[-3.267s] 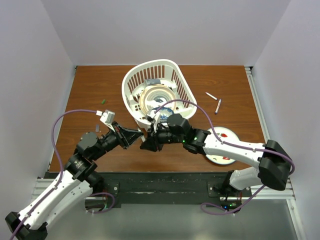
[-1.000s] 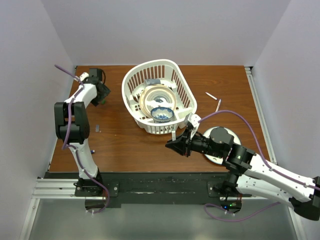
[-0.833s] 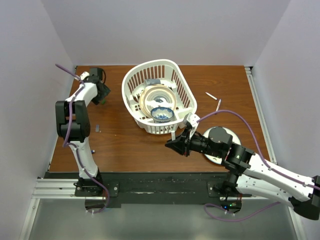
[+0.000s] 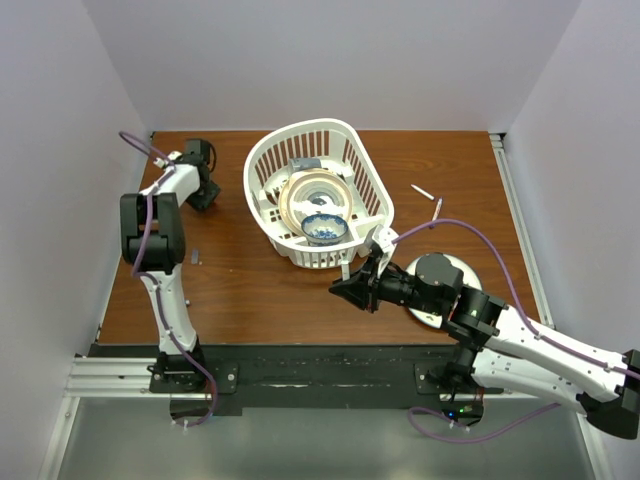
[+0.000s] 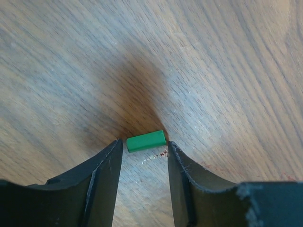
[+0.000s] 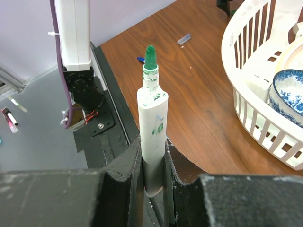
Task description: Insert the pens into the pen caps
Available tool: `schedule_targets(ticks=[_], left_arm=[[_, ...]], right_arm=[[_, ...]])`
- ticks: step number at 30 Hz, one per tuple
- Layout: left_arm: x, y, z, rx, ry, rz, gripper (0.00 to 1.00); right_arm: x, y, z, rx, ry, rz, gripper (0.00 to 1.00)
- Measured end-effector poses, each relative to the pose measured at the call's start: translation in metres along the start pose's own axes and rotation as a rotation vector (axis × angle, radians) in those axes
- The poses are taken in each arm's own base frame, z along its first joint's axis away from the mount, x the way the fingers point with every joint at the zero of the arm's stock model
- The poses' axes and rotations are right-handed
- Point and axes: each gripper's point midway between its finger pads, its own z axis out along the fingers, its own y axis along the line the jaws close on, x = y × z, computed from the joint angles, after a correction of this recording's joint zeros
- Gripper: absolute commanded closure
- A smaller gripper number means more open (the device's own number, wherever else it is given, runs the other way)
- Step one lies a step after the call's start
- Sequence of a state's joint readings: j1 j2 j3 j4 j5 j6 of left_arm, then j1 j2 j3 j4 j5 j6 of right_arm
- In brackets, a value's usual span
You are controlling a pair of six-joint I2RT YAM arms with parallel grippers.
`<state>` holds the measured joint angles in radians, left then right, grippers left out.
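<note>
My left gripper (image 4: 205, 193) is at the far left of the table, open and low over the wood. In the left wrist view its fingertips (image 5: 144, 150) stand on either side of the green pen cap (image 5: 146, 140), which lies flat just ahead of them; I see no contact. My right gripper (image 4: 342, 291) is shut on a white-barrelled pen (image 6: 152, 120) with a bare green tip, held in front of the basket. Two more pens (image 4: 422, 191) (image 4: 437, 208) lie at the far right. A greyish cap (image 4: 194, 257) (image 6: 183, 39) and a blue cap (image 6: 140, 59) lie on the left side.
A white slatted basket (image 4: 360, 165) holds a plate and a blue-patterned bowl (image 4: 325, 228) at the table's middle back; it shows in the right wrist view (image 6: 251, 109). A white disc (image 4: 447, 268) lies under the right arm. Walls enclose the left, back and right.
Earlier both grippers met in front of the basket. The left arm has since swung to the far left corner over the green cap. The right gripper drew back with the pen and has held almost still.
</note>
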<state>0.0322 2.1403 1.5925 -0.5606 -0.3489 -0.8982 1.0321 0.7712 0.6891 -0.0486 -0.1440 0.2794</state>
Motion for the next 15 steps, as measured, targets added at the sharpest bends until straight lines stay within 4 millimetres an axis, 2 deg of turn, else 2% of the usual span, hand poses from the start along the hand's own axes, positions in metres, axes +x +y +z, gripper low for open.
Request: schedule_targets(ticks=[5, 9, 14, 15], left_arm=[[-0.001, 0.0, 0.001, -0.016, 0.006, 0.007, 0.57], [-0.002, 0.002, 0.001, -0.026, 0.005, 0.028, 0.82], [-0.002, 0.005, -0.001, -0.029, 0.011, 0.068, 1.0], [-0.001, 0.006, -0.002, -0.028, 0.013, 0.082, 1.0]], right_arm=[[-0.001, 0.0, -0.002, 0.003, -0.006, 0.007, 1.0], [-0.006, 0.0, -0.006, 0.01, -0.023, 0.005, 1.0], [-0.01, -0.001, -0.011, 0.02, -0.038, 0.004, 1.0], [-0.009, -0.001, -0.012, 0.021, -0.038, 0.004, 1.0]])
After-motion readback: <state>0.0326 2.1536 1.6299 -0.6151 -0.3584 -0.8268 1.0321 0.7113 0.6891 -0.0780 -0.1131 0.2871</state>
